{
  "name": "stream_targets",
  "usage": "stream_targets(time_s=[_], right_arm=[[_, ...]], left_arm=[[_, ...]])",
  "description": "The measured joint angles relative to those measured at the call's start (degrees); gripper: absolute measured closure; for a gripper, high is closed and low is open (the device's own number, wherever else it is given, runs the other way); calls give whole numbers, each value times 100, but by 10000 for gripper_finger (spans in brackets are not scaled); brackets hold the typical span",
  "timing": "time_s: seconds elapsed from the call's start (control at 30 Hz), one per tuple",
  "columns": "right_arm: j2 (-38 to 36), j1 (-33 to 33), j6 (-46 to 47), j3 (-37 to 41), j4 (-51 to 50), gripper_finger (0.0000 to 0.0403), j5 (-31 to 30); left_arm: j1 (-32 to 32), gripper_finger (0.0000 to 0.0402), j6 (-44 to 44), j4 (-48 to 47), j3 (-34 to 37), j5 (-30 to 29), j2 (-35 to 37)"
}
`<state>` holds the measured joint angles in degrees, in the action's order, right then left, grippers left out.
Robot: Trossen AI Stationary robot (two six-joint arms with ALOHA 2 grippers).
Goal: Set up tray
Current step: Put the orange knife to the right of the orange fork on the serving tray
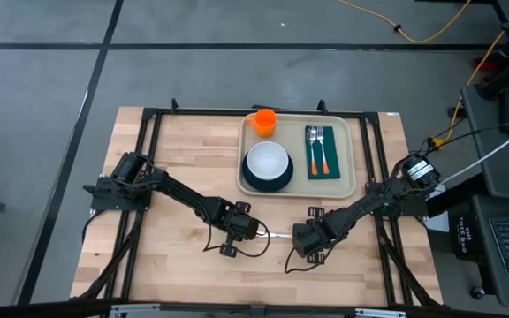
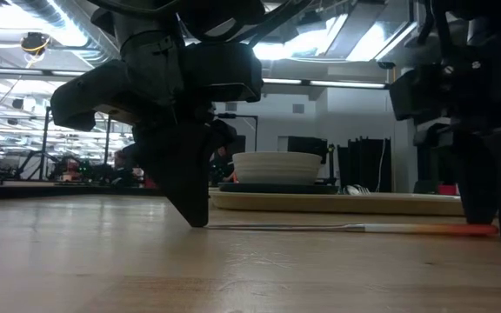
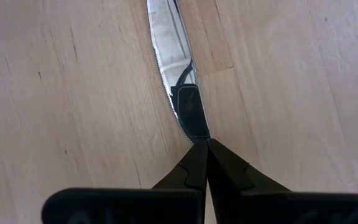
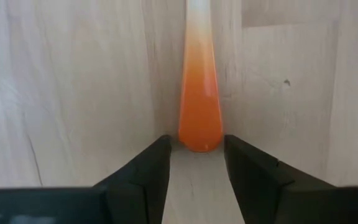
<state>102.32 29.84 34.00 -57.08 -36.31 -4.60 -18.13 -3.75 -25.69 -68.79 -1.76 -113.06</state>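
Note:
A knife with a silver blade and an orange handle [image 1: 278, 234] lies flat on the wooden table, on the near side of the tray. My left gripper [image 1: 256, 231] is shut, with its tips at the blade's tip [image 3: 190, 121]. My right gripper [image 4: 195, 155] is open. Its fingers stand on either side of the orange handle's free end [image 4: 199, 134] with a gap on each side. The beige tray [image 1: 347, 181] sits toward the far edge and carries a dark plate [image 1: 253, 184] with a white bowl [image 1: 267, 161], an orange cup [image 1: 263, 121] and a green napkin [image 1: 322, 174] with two orange-handled utensils. My left gripper meets the knife at the blade's tip [image 3: 191, 127] with its shut fingertips [image 3: 199, 155], which come down on it from above, slanting along the blade. The knife lies flat on the table. The tips hide the very end of the blade.
Black frame rails [image 1: 148, 159] run along the table's left, right and far sides. Bare wood [image 1: 184, 141] lies left of the tray and along the near edge. In the low view the tray [image 2: 337, 203] stands just behind the knife [image 2: 320, 228].

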Motion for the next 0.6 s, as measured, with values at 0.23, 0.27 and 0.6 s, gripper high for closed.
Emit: stream_targets(time_s=[0.23,0.27,0.6], right_arm=[[7,-4,-1,1,74,244,-6],[7,-4,-1,1,81,244,-7],[11,-8,16,0,156,244,-73]], left_arm=[[0,399,0,1,0,-1,0],[0,399,0,2,0,-2,0],[0,400,0,2,0,-4,0]])
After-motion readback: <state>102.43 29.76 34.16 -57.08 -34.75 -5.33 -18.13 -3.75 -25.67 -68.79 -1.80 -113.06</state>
